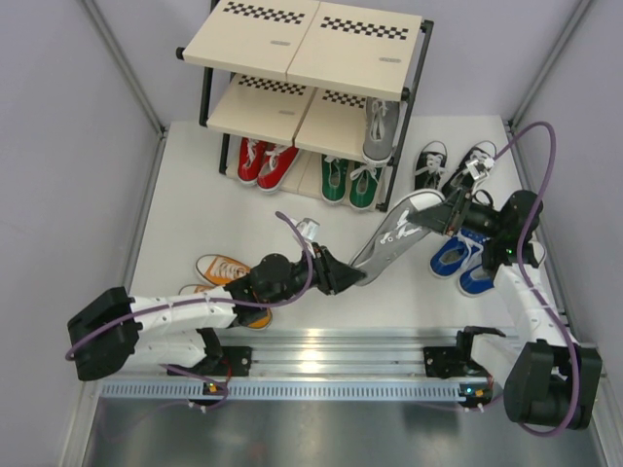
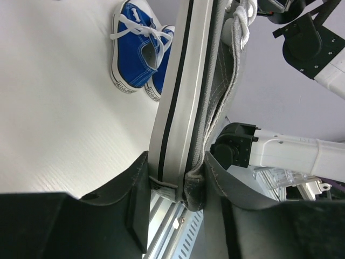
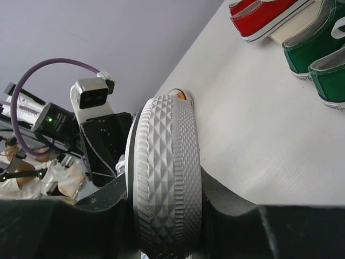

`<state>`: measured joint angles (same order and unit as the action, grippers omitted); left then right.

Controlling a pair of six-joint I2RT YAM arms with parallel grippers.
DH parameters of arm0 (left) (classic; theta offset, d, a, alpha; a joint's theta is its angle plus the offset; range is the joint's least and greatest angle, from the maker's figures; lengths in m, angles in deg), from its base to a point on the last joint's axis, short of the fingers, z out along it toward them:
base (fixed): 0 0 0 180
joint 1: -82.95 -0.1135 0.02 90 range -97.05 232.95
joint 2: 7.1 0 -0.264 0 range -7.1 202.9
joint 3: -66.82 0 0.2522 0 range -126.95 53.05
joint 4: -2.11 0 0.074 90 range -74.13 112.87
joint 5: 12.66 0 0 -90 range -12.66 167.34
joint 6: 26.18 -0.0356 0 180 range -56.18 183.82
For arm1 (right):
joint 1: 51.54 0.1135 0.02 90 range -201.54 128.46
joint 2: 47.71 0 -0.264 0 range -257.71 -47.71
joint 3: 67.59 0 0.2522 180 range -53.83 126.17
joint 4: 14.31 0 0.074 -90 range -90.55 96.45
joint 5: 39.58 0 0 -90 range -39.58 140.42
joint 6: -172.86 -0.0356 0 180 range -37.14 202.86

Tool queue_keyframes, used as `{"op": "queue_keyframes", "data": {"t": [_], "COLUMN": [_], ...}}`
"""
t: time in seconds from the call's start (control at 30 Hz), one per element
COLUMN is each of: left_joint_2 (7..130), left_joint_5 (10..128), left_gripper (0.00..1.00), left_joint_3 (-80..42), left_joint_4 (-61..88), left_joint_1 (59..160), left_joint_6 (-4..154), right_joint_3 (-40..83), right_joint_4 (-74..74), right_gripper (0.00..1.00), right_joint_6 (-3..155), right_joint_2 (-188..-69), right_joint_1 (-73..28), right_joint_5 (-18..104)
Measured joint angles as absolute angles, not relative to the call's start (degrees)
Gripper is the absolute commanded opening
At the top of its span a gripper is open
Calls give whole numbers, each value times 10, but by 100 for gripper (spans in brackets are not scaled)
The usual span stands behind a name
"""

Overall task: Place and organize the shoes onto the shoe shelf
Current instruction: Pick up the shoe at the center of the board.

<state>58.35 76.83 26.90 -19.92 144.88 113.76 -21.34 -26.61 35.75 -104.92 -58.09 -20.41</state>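
The orange pair (image 1: 226, 270) lies on the tabletop (image 1: 195, 214) just back along the arm from the left gripper (image 1: 348, 277) — not shelved yet. That gripper is clamped on the heel end of a grey shoe (image 1: 394, 238). The shoe hangs in the air, sole turned sideways, and bridges across to the right gripper (image 1: 443, 216), which is closed on its front end.

Beyond the left gripper, the red pair (image 1: 263, 161) and then the green pair (image 1: 350, 182) sit at the lowest level of the shoe shelf (image 1: 292, 39). Above the green ones, the other grey shoe (image 1: 382, 126) stands on the middle tier. Beyond the right gripper the black pair (image 1: 450, 165) lies on the tabletop, and the blue pair (image 1: 458, 261) sits just on its near side, under the wrist.

I reckon under half is done — three pairs and the held shoe are left. No brand or writing is legible; the small tabs on the top panels are too small to read.
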Motion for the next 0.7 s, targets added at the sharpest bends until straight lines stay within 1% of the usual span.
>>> {"op": "queue_keyframes", "data": {"t": [0.2, 0.23, 0.27, 0.37, 0.4, 0.47, 0.5, 0.6, 0.7], "left_joint_2": [585, 585, 585, 585, 584, 575, 569, 549, 520], "left_joint_5": [760, 757, 755, 747, 745, 741, 741, 740, 739], "left_gripper": [0, 0, 0, 0, 0, 0, 0, 0, 0], "left_joint_3": [269, 269, 269, 272, 274, 284, 291, 309, 324], "left_joint_4": [-205, -205, -204, -204, -203, -201, -199, -189, -173], "left_joint_1": [1447, 1446, 1445, 1439, 1437, 1429, 1426, 1416, 1409], "left_joint_6": [1139, 1140, 1142, 1152, 1154, 1158, 1162, 1169, 1176], "right_joint_3": [-213, -213, -213, -213, -213, -213, -212, -211, -211], "right_joint_4": [-253, -250, -245, -229, -222, -205, -197, -176, -157], "right_gripper": [0, 2, 17, 41, 63, 77, 87, 99, 99], "right_joint_6": [369, 372, 376, 388, 392, 403, 410, 430, 448], "right_joint_2": [-1047, -1047, -1047, -1047, -1047, -1045, -1044, -1039, -1033], "right_joint_1": [-581, -581, -581, -581, -581, -581, -581, -581, -582], "right_joint_5": [-203, -203, -202, -201, -202, -206, -206, -206, -206]}}
